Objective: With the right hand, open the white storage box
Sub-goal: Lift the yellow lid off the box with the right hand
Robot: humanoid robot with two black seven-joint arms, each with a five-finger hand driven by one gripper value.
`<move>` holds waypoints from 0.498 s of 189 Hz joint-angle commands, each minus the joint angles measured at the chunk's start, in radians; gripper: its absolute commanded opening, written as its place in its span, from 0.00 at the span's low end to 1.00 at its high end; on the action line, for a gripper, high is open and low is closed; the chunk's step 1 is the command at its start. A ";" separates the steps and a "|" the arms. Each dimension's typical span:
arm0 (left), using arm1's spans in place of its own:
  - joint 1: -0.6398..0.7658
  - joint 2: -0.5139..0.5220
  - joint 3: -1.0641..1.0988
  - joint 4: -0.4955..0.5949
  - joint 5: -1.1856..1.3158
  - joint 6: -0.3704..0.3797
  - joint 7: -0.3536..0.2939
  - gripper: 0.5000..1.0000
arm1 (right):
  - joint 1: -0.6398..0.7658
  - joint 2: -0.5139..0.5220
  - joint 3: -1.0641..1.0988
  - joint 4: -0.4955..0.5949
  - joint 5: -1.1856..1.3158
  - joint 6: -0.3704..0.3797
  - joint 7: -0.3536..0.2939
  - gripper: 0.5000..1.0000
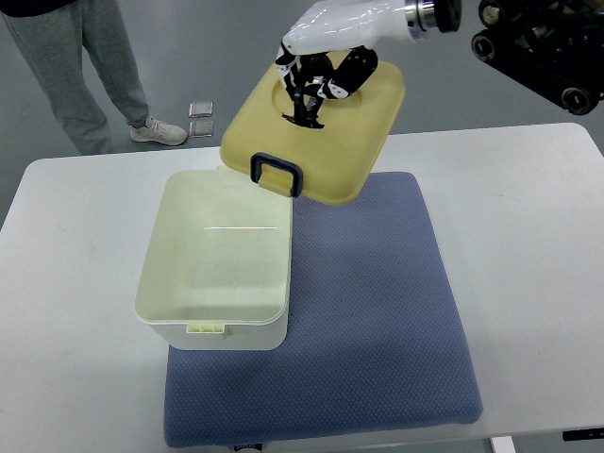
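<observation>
- Holding the lid (326, 142) from above, the right hand (316, 80) has its dark fingers (307, 94) curled down into the recess in the lid's top, closed on it.
- Lid is lifted clear of the box (217, 264) and tilted, its near edge lower; it sits up and to the right of the box, with its lower left corner just over the box's far right corner.
- Box stands open on the left part of the mat (377, 311), its left side overhanging onto the worktop (528, 245), well below and left of the hand.
- Right arm (415, 17) comes in from the upper right; a white shell covers the back of the hand, black jointed fingers below it, and a metal ring shows at the wrist.
- More black robot parts (547, 52) with round joints lie at the top right corner.
- Lid is pale yellow, a rounded rectangle of smooth plastic, with a dark blue latch loop (276, 176) on its near edge.
- Box is cream-white, glossy plastic with rounded corners, deep and bare inside; a small tab (208, 328) sits on its near rim.
- Mat is blue-grey, finely dotted fabric, square with soft corners.
- Worktop is plain white and smooth.
- A person's legs (85, 66) in grey trousers and a light shoe stand on the grey floor (236, 47) at upper left, near two small square things (200, 118) on the floor.
</observation>
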 commanded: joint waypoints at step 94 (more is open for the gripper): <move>0.000 0.000 0.000 0.000 0.000 0.000 -0.001 1.00 | -0.282 -0.161 -0.026 -0.049 -0.003 -0.150 0.017 0.00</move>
